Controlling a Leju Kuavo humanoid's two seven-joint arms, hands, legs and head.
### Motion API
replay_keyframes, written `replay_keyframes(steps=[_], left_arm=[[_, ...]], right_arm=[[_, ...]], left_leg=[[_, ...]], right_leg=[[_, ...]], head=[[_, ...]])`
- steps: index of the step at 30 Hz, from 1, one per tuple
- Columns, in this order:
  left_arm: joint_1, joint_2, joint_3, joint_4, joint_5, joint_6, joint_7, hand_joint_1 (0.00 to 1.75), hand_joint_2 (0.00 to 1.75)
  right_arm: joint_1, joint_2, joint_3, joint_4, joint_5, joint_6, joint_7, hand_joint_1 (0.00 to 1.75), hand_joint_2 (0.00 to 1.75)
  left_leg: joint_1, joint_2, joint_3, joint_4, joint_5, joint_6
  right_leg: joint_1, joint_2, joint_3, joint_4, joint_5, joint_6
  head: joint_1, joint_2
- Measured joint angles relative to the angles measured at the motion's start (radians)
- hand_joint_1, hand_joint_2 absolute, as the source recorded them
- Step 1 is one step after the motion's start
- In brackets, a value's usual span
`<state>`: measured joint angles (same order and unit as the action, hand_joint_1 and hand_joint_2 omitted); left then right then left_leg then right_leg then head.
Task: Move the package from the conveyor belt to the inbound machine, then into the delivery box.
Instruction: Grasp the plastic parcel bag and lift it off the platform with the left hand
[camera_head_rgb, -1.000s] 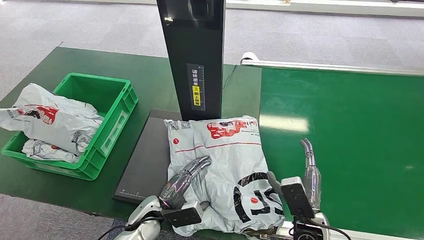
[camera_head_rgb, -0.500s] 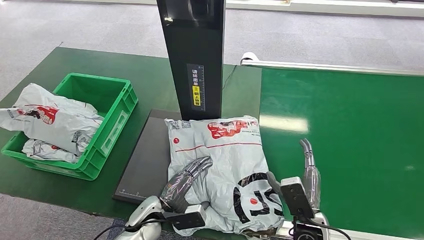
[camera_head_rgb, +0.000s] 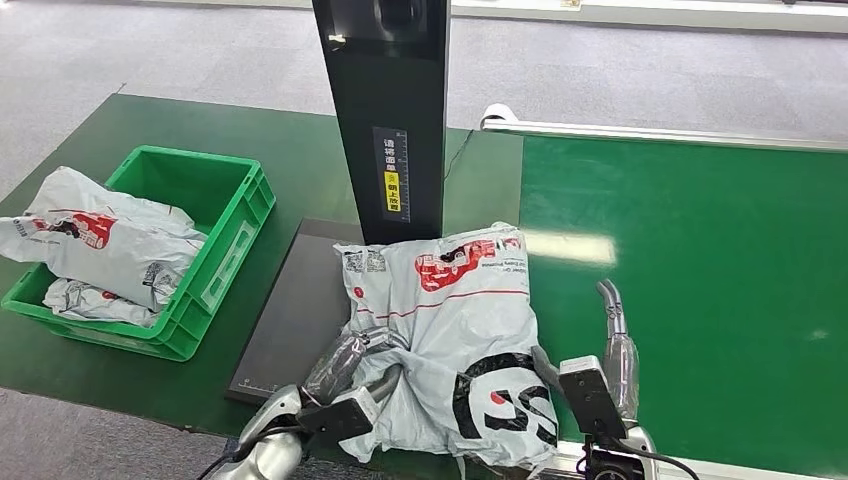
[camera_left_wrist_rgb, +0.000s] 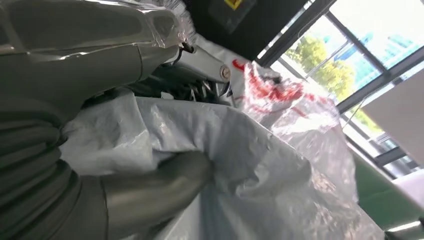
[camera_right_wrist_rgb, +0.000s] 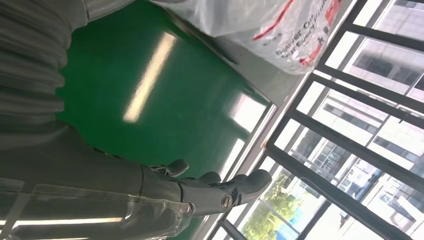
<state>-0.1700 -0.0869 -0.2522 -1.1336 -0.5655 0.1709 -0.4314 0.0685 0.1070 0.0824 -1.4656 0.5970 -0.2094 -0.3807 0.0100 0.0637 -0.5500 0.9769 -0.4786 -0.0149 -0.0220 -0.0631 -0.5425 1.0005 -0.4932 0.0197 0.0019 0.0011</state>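
Package (camera_head_rgb: 450, 330) sits on scanner plate (camera_head_rgb: 290, 320), partly over the belt (camera_head_rgb: 700, 280). Left hand (camera_head_rgb: 345, 365) clenches its left edge; right hand (camera_head_rgb: 615, 345) released, fingers straight. Soft, slippery bag, likely light; grab bunched film.

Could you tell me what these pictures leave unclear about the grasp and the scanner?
- Left hand fingertips: head view, buried in the package folds.
- Package underside: hidden by the package itself.
- Scanner post top: cut off by the frame edge.
- Post label text: too small.
- Bin bottom: covered by bags.
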Motion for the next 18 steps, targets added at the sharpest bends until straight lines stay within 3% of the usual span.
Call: replay_keyframes(steps=[18], left_arm=[[0.064, 0.023, 0.121, -0.226, 0.127, -0.026, -0.026, 1.75, 1.75]], right_arm=[[0.001, -0.002, 0.001, 0.001, -0.002, -0.001, 0.0, 0.0, 1.75]], left_leg=[[0.0, 0.0, 0.0, 0.0, 0.0, 0.0]], right_leg=[[0.0, 0.0, 0.0, 0.0, 0.0, 0.0]], head=[[0.0, 0.0]])
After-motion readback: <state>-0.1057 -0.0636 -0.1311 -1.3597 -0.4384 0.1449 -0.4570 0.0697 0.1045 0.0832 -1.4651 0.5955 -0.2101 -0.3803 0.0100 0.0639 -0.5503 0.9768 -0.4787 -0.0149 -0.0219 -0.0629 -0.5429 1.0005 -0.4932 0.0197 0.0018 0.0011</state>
